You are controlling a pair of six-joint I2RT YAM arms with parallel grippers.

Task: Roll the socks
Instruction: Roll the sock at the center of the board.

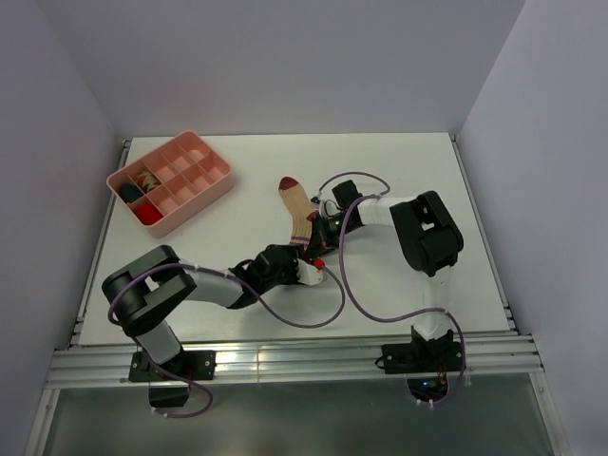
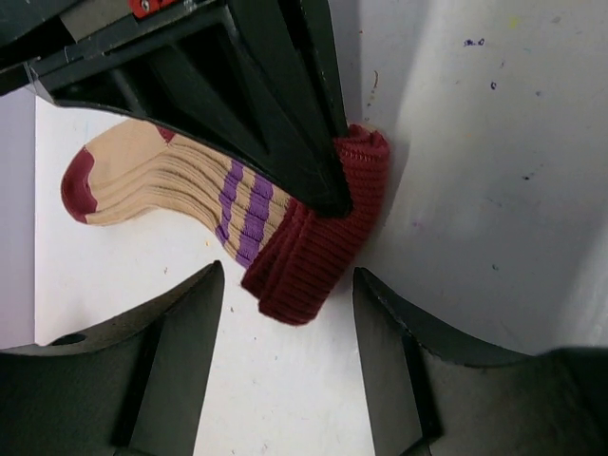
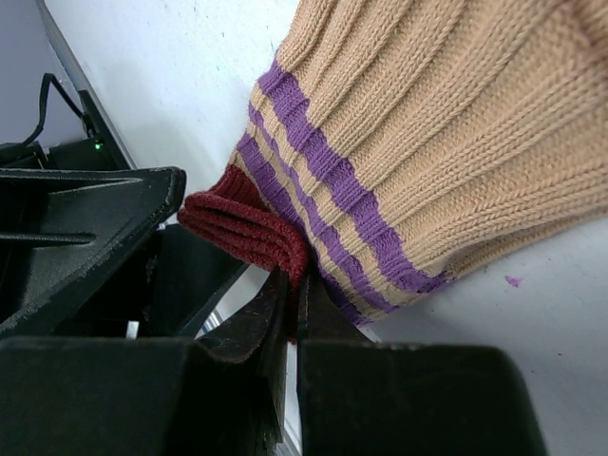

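The left claw (image 2: 288, 280) stands wide open, with the folded red cuff (image 2: 313, 256) of the sock (image 2: 161, 185) just ahead, between its fingers. The right claw (image 3: 293, 285) is pinched narrow on the cuff's edge. Recommended: close the left claw over the whole fold before the right claw lets go, so the roll stays tight.

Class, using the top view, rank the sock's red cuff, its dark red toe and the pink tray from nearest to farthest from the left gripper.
1. the red cuff, right beside the left gripper
2. the dark red toe, farther back, mid-view
3. the pink tray, far back on the left
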